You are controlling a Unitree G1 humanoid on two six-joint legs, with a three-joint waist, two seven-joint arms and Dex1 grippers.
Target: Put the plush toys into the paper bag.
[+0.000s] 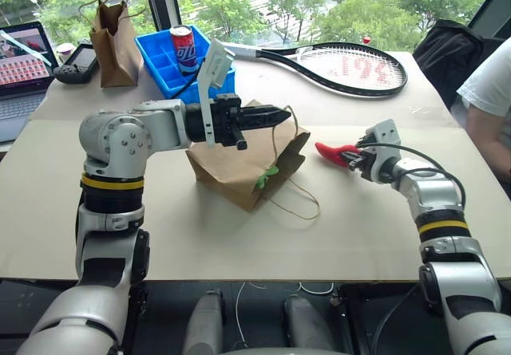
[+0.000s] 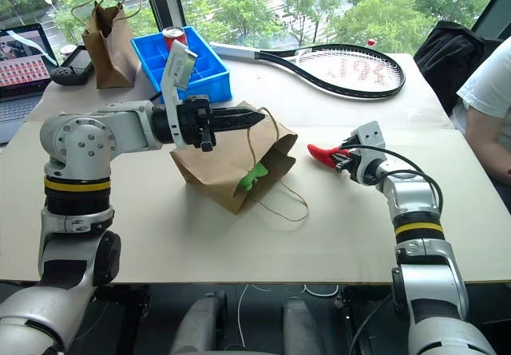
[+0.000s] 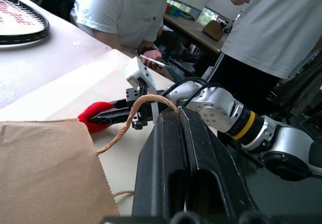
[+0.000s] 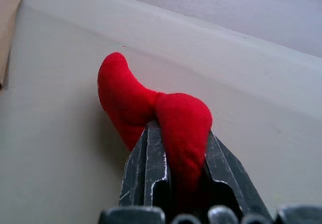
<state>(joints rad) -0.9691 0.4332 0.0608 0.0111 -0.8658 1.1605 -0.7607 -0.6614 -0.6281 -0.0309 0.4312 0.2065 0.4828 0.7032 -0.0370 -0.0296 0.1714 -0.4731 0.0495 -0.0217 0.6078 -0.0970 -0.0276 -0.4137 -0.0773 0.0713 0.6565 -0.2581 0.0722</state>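
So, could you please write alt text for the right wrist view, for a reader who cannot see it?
The right tool is pinching a red chili pepper plush toy between its two black fingers, and the toy bulges above them where it is squeezed. The toy's curved tip is held just over the pale table, and a brown paper bag edge shows at the side.

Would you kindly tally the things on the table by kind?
Plush toys: 2, red chili, green one
Paper bags: 2, wide, tall
Racket: 1
Blue tray: 1
Can: 1
Laptop: 1
Total: 8
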